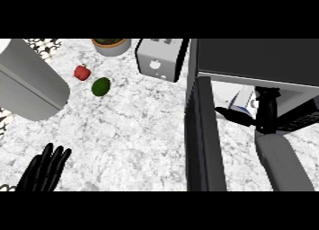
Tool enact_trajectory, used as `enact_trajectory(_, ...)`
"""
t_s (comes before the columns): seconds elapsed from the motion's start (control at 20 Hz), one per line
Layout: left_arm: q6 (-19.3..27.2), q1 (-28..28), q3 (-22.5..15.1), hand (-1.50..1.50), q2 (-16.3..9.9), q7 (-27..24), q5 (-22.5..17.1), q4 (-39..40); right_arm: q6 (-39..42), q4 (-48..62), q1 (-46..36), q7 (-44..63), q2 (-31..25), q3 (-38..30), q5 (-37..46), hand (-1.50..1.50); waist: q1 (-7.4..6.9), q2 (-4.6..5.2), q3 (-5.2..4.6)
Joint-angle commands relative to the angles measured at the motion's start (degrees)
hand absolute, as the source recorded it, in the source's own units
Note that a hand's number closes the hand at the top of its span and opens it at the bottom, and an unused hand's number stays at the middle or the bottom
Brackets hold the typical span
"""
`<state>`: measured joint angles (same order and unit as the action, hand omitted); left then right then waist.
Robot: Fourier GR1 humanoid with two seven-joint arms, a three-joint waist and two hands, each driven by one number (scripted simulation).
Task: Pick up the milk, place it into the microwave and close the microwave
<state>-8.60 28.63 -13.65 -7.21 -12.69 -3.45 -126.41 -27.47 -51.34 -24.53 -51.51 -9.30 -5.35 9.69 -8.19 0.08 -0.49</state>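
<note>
Head view: milk (242, 99) released by right hand (258, 112) inside microwave (268, 63); carton could be toppled on withdrawal; left hand (46, 168) rested, fingers released.

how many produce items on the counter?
2. A red bell pepper and, just right of and below it in the view, a dark green avocado, both on the marble counter left of the toaster. Others may be hidden.
</note>
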Motion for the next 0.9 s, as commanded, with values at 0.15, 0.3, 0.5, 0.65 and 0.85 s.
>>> enact_trajectory(0.15, 1.8, -2.5, -1.0, -1.50, 1.5, 0.9, 2.3, 1.6, 7.2, 10.9, -8.0, 12.1, -0.9, -2.1, -3.7, -1.50, 0.76, 2.48, 0.69)
enact_trajectory(0.3, 2.7, -2.0, -2.3, -1.50, 2.4, 1.8, 3.1, 0.9, 8.9, 11.4, -8.2, 12.0, -1.6, -2.6, -5.0, -1.50, 1.09, 2.14, 0.72)
enact_trajectory(0.5, 2.1, -1.7, -4.1, -1.50, 2.4, 1.4, 3.8, 2.4, 10.3, 12.7, -7.4, 11.6, -0.4, -1.5, -5.4, -1.50, 2.01, 1.68, 0.61)
enact_trajectory(0.65, 1.6, -2.4, -4.6, -1.50, 2.1, 2.2, 3.9, 3.2, 14.3, 12.3, -8.1, 11.5, 0.2, -0.9, -7.1, -1.50, 2.63, 1.56, 0.62)
enact_trajectory(0.85, 1.4, -5.6, -6.1, -1.50, 2.9, 3.5, 4.7, 5.1, 17.7, 12.8, -6.8, 9.7, 1.9, -0.5, -9.2, -1.50, 4.38, 1.56, 0.65)
